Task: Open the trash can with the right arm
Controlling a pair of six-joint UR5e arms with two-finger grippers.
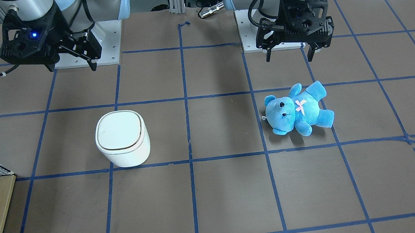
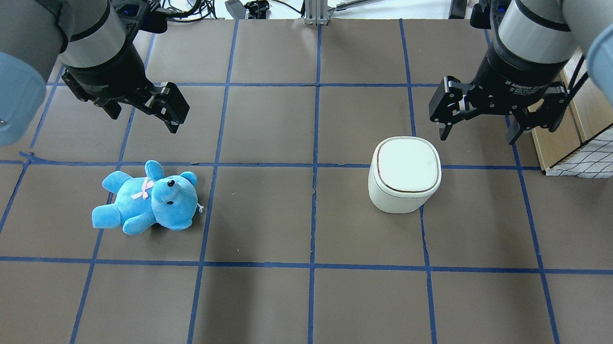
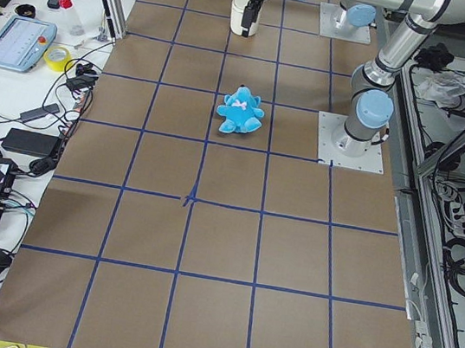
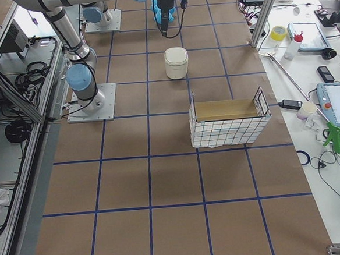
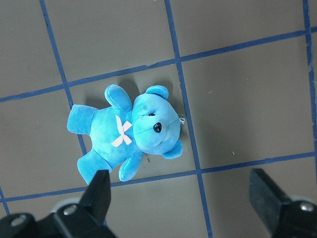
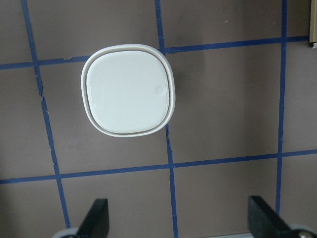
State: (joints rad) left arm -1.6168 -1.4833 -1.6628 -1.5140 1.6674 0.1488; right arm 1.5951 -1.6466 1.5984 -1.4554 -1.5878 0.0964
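Observation:
The white trash can [image 2: 405,172] stands upright on the brown table with its flat lid shut; it also shows in the front view [image 1: 122,138] and the right wrist view [image 6: 128,91]. My right gripper [image 2: 477,134] hangs open and empty above the table just beyond the can, not touching it; its fingers [image 6: 96,218] frame the bottom of the wrist view. It has a glowing blue light in the front view [image 1: 71,67]. My left gripper [image 2: 144,121] is open and empty above a blue teddy bear [image 2: 148,198].
The blue teddy bear [image 1: 296,110] lies on its back on my left half of the table, and shows in the left wrist view [image 5: 131,131]. A wire-mesh basket with wooden sides [image 4: 228,123] [image 2: 591,145] stands to the right of the can. Blue tape lines grid the table.

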